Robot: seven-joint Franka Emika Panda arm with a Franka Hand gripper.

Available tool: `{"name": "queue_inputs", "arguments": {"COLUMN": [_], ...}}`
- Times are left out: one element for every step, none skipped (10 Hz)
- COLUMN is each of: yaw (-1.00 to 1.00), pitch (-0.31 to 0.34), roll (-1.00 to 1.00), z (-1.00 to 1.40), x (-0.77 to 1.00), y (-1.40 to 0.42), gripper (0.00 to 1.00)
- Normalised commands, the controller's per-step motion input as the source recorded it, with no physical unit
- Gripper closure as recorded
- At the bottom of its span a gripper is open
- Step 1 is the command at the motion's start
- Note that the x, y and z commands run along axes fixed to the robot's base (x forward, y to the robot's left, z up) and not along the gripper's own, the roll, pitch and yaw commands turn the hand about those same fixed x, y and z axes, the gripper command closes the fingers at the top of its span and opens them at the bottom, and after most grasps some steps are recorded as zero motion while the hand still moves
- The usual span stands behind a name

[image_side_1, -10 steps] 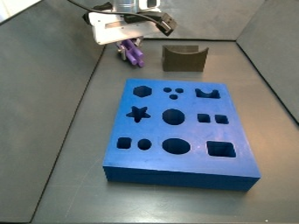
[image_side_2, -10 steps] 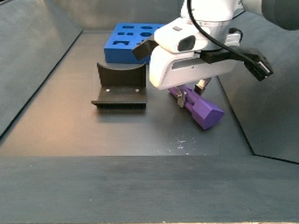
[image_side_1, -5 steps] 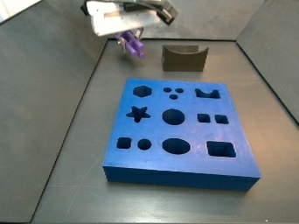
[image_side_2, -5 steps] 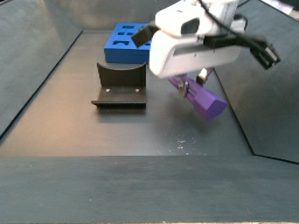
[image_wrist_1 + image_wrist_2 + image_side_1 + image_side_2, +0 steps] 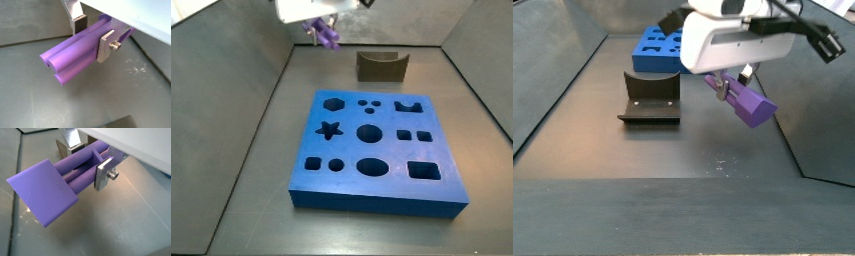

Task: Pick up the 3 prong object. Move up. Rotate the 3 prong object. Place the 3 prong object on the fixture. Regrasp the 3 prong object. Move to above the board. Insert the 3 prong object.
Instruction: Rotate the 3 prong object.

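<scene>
Risen higher above the floor, gripper (image 5: 727,82) stays clamped on the 3 prong object (image 5: 743,103).

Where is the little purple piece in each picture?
Wrist view: the 3 prong object fills the middle, clamped between the silver fingers.
Wrist view: the same, flat end toward the camera.
Side view: top, left of centre, under the gripper, off the floor.
Side view: right of centre, off the floor.
Shared landmark: the fixture in both side views.
</scene>
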Motion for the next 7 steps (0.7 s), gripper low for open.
{"name": "queue_inputs", "arguments": {"yaw": [-0.01, -0.01, -0.01, -1.0, -1.0, -1.0, -1.0], "pitch": [0.069, 0.083, 0.09, 0.0, -0.001, -0.002, -0.002], "roll": [0.0, 0.01, 0.02, 0.0, 0.0, 0.0, 0.0], "z": [0.56, 0.4, 0.27, 0.0, -0.12, -0.1, -0.07], "x": [0.07, 0.03, 0.02, 0.0, 0.01, 0.02, 0.02], "y": [0.08, 0.05, 0.03, 0.0, 0.0, 0.01, 0.01], "gripper": [1.0, 1.0, 1.0, 1.0, 1.0, 1.0, 1.0]}}
